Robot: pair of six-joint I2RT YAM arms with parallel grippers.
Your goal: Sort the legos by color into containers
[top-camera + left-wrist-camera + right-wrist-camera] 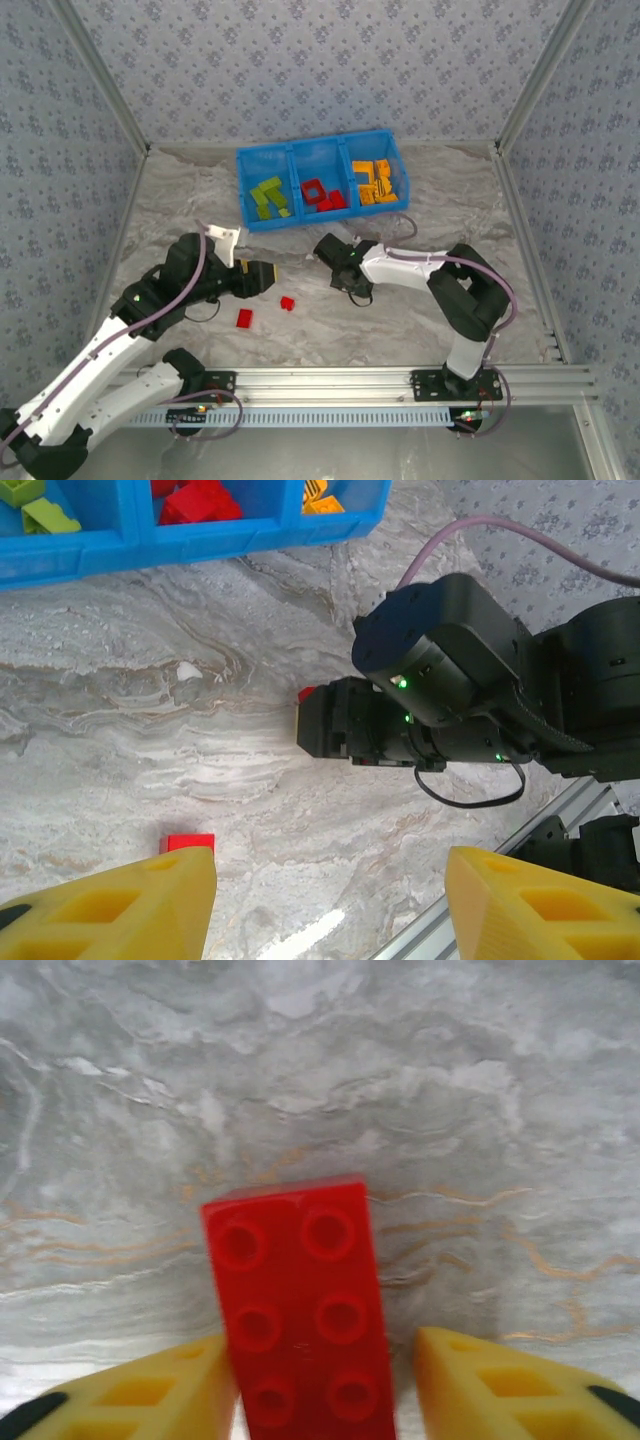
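The blue bin (320, 150) stands at the back, with lime green legos (268, 198) in its left compartment, red ones (320, 195) in the middle and orange-yellow ones (375, 182) on the right. Two red bricks (244, 318) (287, 303) lie loose on the table. My left gripper (262, 275) hovers just behind them, open and empty (330, 880), with one red brick (190, 842) beside its left finger. My right gripper (355, 290) points down at the table. A long red brick (300, 1300) lies between its open fingers (322, 1345); the left finger touches it, the right stands apart.
The marble table (440, 200) is bounded by metal frame posts and patterned walls. The right arm's black wrist (440, 695) sits close to the right of my left gripper. An aluminium rail (330, 380) runs along the near edge.
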